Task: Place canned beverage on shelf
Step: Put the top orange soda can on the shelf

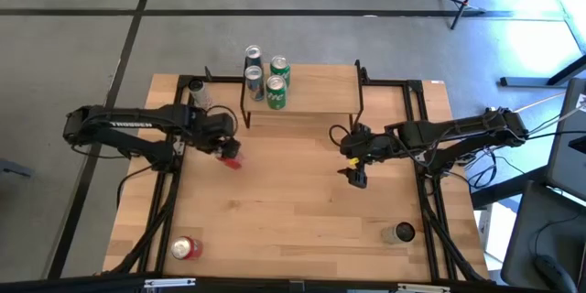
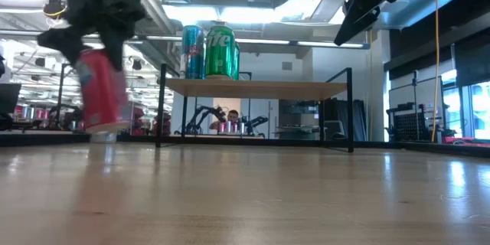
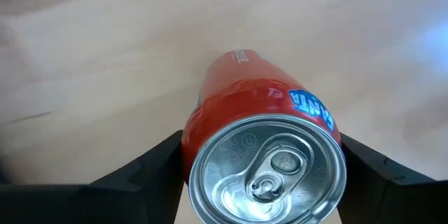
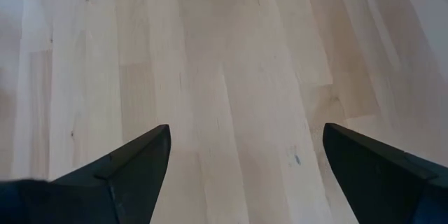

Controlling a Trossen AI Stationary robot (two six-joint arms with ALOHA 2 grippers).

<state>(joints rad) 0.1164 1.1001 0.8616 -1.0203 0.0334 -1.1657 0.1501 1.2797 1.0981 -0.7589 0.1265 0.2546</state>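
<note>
Left gripper (image 3: 262, 164) grips red can (image 3: 262, 147) (low view: lifted)

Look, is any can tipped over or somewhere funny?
Nothing looks spilled or tipped. One can stands on the table beside the shelf, not on it. The left gripper has its fingers round the red can. The right gripper is open over bare wood.

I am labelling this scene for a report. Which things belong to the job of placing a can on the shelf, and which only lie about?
Job:
- red can between the left gripper's fingers
- shelf, with four cans on it

Lying about:
- second red can, near table edge
- dark can, near the right arm
- can left of the shelf
- right gripper, open, empty
</note>
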